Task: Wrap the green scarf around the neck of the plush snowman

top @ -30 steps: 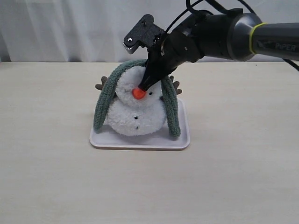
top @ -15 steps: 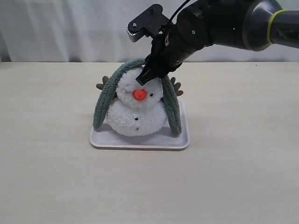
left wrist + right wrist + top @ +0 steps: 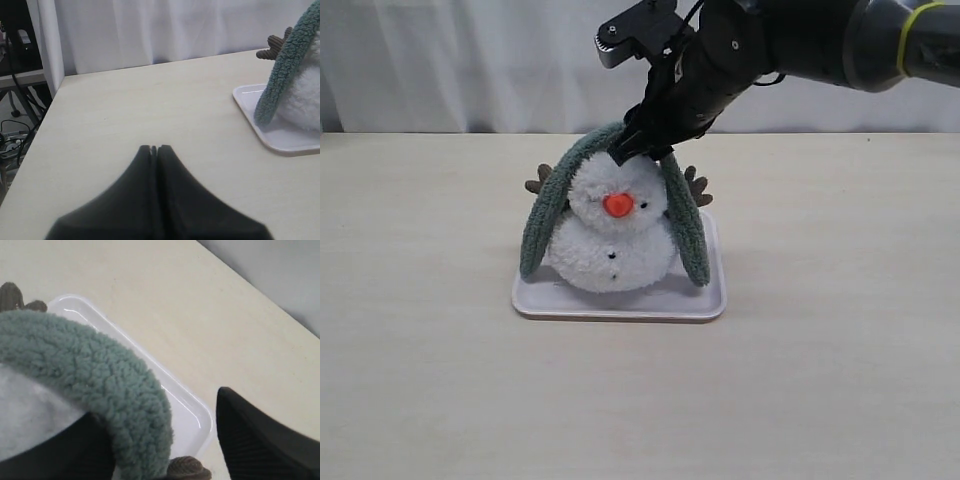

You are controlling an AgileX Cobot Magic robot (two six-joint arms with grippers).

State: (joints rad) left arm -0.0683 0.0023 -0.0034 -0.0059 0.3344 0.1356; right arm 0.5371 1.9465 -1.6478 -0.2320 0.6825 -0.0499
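Two tools, left tool (image 3: pixel 154 148) closed, right tool (image 3: pixel 160 410) open above green scarf (image 3: pixel 544 212) draped over plush snowman (image 3: pixel 610 250).

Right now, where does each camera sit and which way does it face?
Exterior view: in front of the table, slightly above it, facing the curtain; sees the plush snowman on its white tray, the green scarf draped over its head; the right arm reaches in above.
Left wrist view: low over the table, looking across it towards the tray; the shut left gripper shows.
Right wrist view: close above the scarf, looking down; the open right gripper straddles it.
Shared: all three show scarf and tray.
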